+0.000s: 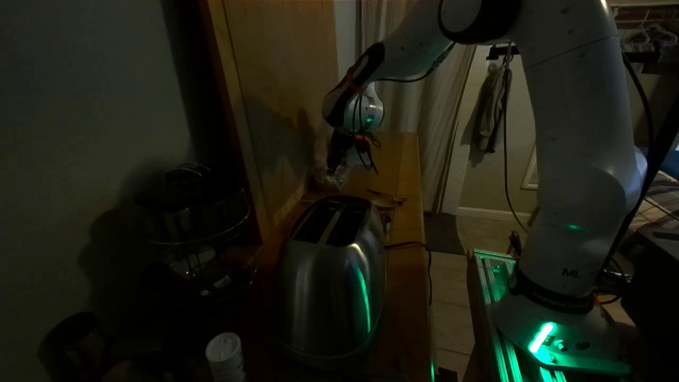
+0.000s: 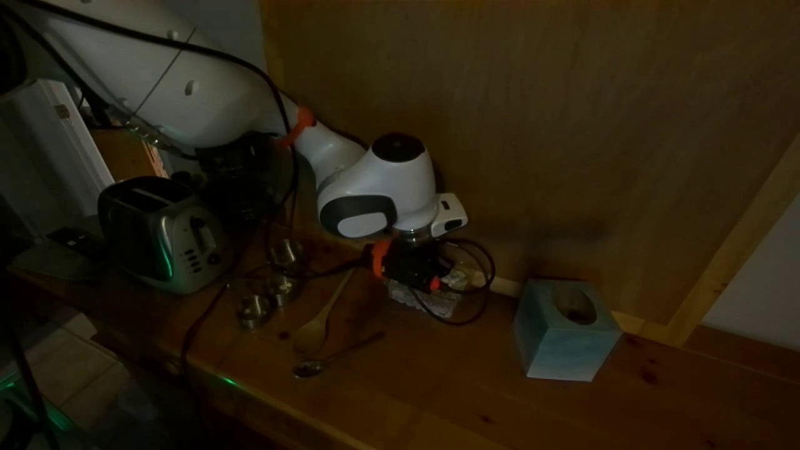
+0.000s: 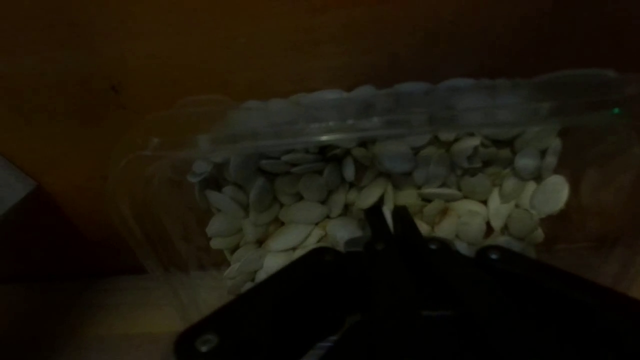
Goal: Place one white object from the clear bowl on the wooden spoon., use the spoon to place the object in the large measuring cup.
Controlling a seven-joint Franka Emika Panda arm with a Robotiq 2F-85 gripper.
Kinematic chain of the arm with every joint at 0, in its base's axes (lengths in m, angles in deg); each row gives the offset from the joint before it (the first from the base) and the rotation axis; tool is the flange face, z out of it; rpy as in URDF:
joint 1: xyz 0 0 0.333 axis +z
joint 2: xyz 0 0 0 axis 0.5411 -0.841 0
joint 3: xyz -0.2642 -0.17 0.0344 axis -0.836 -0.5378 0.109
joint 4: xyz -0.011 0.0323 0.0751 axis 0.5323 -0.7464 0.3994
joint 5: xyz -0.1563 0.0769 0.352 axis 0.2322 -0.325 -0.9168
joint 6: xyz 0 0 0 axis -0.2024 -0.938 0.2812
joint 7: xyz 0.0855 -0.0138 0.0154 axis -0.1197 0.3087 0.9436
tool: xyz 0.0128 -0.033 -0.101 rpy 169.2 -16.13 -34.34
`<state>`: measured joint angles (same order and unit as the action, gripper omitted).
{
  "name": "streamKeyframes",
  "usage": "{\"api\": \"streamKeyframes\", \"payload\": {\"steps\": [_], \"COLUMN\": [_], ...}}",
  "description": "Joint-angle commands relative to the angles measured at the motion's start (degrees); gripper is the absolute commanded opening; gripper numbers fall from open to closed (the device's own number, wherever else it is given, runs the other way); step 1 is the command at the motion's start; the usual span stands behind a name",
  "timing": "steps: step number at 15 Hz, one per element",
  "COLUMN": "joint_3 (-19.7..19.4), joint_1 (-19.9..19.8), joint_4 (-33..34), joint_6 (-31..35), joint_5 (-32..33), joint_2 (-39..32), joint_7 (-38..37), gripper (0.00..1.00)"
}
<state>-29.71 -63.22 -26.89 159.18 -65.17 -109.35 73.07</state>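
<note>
seeds (image 3: 302, 212), the white objects wanted, lie heaped in the clear tub (image 3: 325, 137); gripper (image 3: 388, 212) points down at them, fingers (image 3: 378, 226) all but together; a pale sliver shows between the tips, but i cannot tell whether it is pinched or merely lies behind; so thin a seed would leave barely any gap, hence the doubt; picking looks like the step in hand; wooden spoon (image 2: 315, 328) lies flat on the counter (image 2: 437, 394) between tub and cups (image 2: 253, 314), bowl toward the front edge, presumably to keep the carry short and the bowl reachable; no seed made out on it.

hard to see: light is dim; tub partly behind the gripper, one end running out of the wrist view; i cannot say which cup is the large one; in an exterior view the toaster (image 1: 334, 297) seems to block most of the cups.
</note>
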Motion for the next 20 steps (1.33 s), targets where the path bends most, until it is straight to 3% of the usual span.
{"api": "streamKeyframes", "payload": {"steps": [1,11,20], "joint_3": [0.4,-1.37,-6.11], "joint_1": [-0.42,0.86,2.69], "joint_4": [1.74,0.89,0.33], "joint_6": [0.55,-3.04,-24.99], "joint_5": [1.0,4.41,12.91], "joint_2": [-1.52,3.57,8.33], "joint_7": [-0.71,-1.75,-4.17], "gripper": [0.01,0.02,0.02]}}
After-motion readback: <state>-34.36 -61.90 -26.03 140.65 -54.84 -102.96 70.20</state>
